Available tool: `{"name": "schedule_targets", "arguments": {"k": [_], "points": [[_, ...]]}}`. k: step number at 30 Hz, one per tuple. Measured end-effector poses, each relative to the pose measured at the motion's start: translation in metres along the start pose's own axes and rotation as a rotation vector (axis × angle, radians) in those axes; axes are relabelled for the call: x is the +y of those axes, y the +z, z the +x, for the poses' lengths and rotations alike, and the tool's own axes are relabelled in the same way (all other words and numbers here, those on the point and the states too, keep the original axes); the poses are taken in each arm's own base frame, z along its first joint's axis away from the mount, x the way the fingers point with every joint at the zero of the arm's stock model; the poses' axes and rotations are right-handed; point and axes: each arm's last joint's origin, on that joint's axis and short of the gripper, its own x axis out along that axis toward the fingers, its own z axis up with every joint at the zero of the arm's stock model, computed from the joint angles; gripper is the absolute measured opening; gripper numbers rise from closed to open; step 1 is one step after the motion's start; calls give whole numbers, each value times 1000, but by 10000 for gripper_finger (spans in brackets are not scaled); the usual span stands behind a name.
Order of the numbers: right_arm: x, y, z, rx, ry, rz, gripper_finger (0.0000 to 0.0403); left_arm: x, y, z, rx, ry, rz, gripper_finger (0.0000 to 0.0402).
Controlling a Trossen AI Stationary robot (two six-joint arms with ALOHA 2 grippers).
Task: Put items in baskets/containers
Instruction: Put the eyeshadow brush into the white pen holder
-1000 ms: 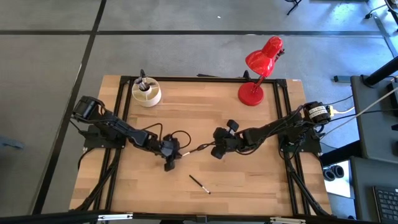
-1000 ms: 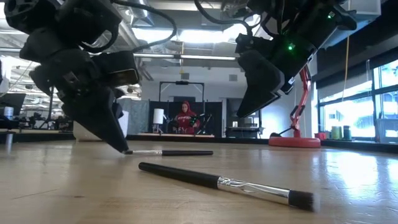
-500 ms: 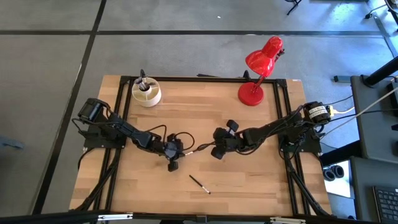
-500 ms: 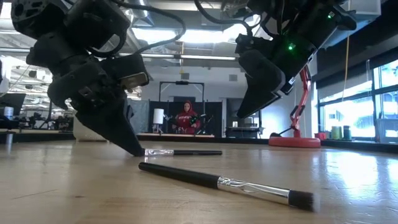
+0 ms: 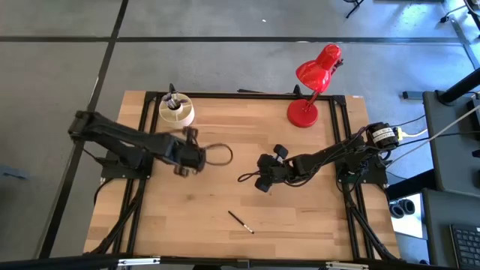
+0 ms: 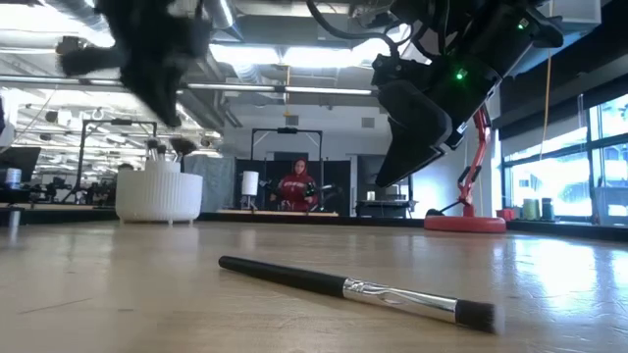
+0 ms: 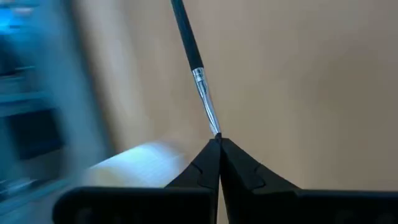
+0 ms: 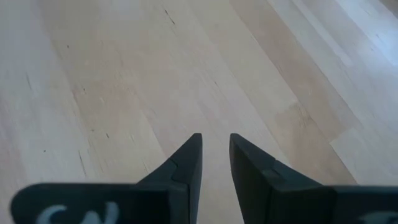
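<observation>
While the left gripper point(image 7: 219, 144) hangs above the left-centre of the table point(image 5: 300, 225), its two dark, wedge-shaped fingers are pinched together on the tip of a thin makeup brush point(image 7: 195, 67). The brush has a slim black stick handle and a shiny silver metal ferrule, and it juts straight out past the fingertips. In the high view this gripper point(image 5: 182, 155) is smeared by motion, a loop of black cable beside it.

The right gripper point(image 8: 215, 149) hovers near the table's centre, its matte black fingers slightly parted with bare wood showing in the narrow gap; they grasp nothing. In the high view it point(image 5: 264, 174) sits at the end of the right arm that reaches in from the table's right edge.

A second brush point(image 6: 353, 287) lies flat on the table near the front edge, round black handle, silver ferrule, short dark flat bristles. From above it point(image 5: 241, 222) shows as a thin dark stick.

The cup point(image 5: 176, 112) stands at the back left corner: round, cream-white, with a ribbed outer wall point(image 6: 158, 195) and inner dividers, several brushes standing upright in it.

The table top is pale wood planks with visible grain, framed in black metal rails. A glossy red desk lamp point(image 5: 311, 84) with a round base stands near the back right corner. Partial white lettering shows on the right gripper.
</observation>
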Motion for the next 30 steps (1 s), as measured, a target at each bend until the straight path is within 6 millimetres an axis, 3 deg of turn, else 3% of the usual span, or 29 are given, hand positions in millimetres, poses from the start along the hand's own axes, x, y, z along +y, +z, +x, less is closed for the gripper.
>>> {"name": "schedule_targets", "arguments": {"k": [6, 11, 15, 25, 30], "points": [[-1, -1, 0, 13, -8, -9, 82, 48, -28, -27, 146, 230, 137, 2], [-1, -2, 0, 20, -12, -11, 82, 79, -54, -21, 348, 287, 187, 3], [-1, -2, 0, 22, -13, -13, 82, 98, -73, -12, 479, 221, 188, 2], [-2, -3, 0, 26, -16, -16, 82, 110, -98, -4, 582, 10, 194, 3], [-2, -3, 0, 27, -17, -12, 82, 115, -105, -2, 624, 6, 169, 3]]}}
